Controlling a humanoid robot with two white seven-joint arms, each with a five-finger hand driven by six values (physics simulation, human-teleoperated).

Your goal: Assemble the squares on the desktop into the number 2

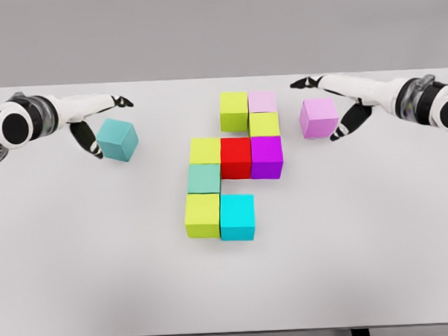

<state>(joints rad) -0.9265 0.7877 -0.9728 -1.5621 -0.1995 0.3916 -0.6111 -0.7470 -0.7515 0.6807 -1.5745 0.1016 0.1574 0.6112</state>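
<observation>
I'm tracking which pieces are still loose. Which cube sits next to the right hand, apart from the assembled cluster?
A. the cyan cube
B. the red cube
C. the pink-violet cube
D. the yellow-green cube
C: the pink-violet cube lies beside the right hand, with bare table between it and the cluster, while the teal cube sits by the left hand.

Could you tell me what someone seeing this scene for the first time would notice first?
The eye goes first to the cluster of bright cubes mid-table, where a red cube sits at the centre beside a purple cube, with a cyan cube at the near end. Next come two loose cubes at the sides: a teal cube by the left hand and a pink cube by the right hand, both hands open around them.
</observation>
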